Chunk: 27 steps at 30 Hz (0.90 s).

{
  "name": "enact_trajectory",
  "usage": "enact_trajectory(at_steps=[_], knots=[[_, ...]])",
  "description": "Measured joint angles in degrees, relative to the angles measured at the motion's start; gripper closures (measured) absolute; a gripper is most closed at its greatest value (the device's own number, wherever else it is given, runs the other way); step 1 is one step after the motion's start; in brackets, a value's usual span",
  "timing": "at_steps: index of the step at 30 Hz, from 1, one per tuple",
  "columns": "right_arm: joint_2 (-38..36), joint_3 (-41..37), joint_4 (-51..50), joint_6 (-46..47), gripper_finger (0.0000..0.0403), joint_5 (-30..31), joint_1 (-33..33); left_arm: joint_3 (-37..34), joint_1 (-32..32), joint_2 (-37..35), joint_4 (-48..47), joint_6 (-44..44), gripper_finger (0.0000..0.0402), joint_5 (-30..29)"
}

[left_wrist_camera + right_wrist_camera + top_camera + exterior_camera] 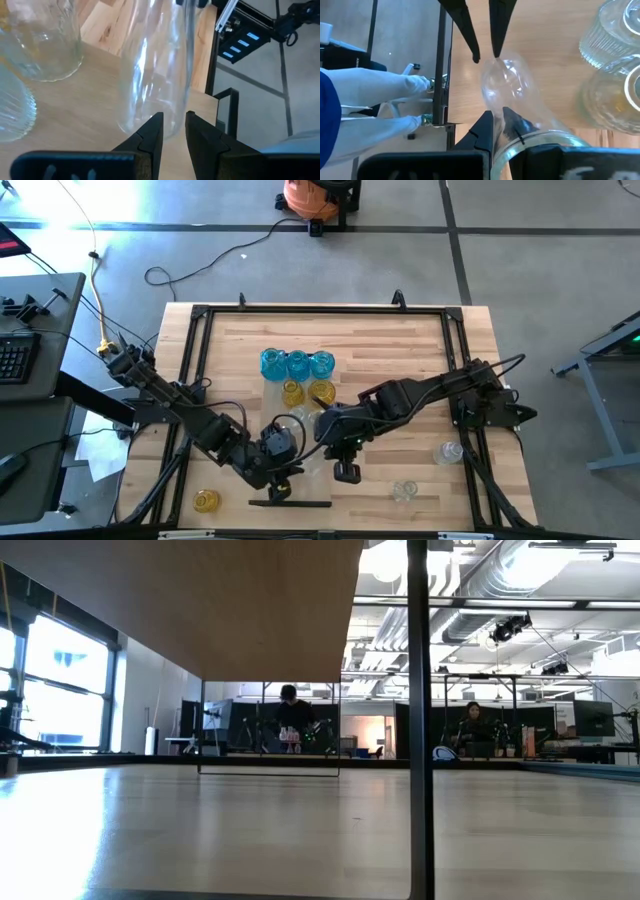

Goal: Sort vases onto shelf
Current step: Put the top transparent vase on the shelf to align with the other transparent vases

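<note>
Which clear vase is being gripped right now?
The clear vase between both arms: the right gripper pinches its rim, the left gripper is near its other end. Others stand untouched.

Right gripper [496, 120] is pinching the rim of a clear vase [512, 92], fingers nearly together. The vase is lying tilted on the pale shelf [545, 30]. The left gripper [485, 55] is pointing at its far end, just touching or just beside. Two ribbed clear vases [612, 60] are sitting nearby.
</note>
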Motion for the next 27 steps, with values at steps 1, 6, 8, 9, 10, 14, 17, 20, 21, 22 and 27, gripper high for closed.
enact_trajectory(at_steps=[1,6,8,9,10,14,17,20,21,22,27], knots=[[0.0,0.0,0.0,0.1,0.0391,0.0,0.0,0.0,0.2,0.1,0.0,0.5,0.0328,0.1],[0.0,0.0,0.1,0.4,0.0391,-0.2,0.0,-0.1,0.2,0.1,-0.5,0.7,0.0328,0.1],[0.0,0.0,0.1,0.3,0.0391,-0.2,0.0,-0.1,0.5,0.1,-0.5,0.7,0.0328,0.1],[0.0,0.0,0.1,0.3,0.0391,-0.3,0.0,-0.1,0.6,0.1,-0.6,0.7,0.0328,0.2],[0.0,0.0,0.1,0.2,0.0391,-0.2,0.0,-0.1,0.7,0.1,-0.6,0.7,0.0328,0.2],[0.0,0.0,0.4,0.1,0.0391,-0.3,0.0,-0.1,1.0,0.2,-0.7,0.7,0.0328,0.2],[0.0,0.0,0.6,-0.3,0.0391,-0.3,0.0,-0.1,1.0,0.2,-0.7,0.7,0.0328,0.2],[0.0,0.0,0.8,-0.2,0.0391,-0.4,0.0,-0.1,1.0,0.2,-0.8,0.7,0.0328,0.2],[0.0,0.0,0.9,-0.3,0.0391,-0.2,0.0,-0.1,1.0,0.2,-0.8,0.7,0.0328,0.2],[0.0,0.0,1.0,-0.3,0.0391,0.2,0.1,-0.1,1.0,0.2,-0.8,0.7,0.0328,0.2],[-0.1,0.0,2.0,-0.7,0.0369,1.4,0.1,-1.1,1.1,0.2,-0.3,0.1,0.0328,-0.1]])
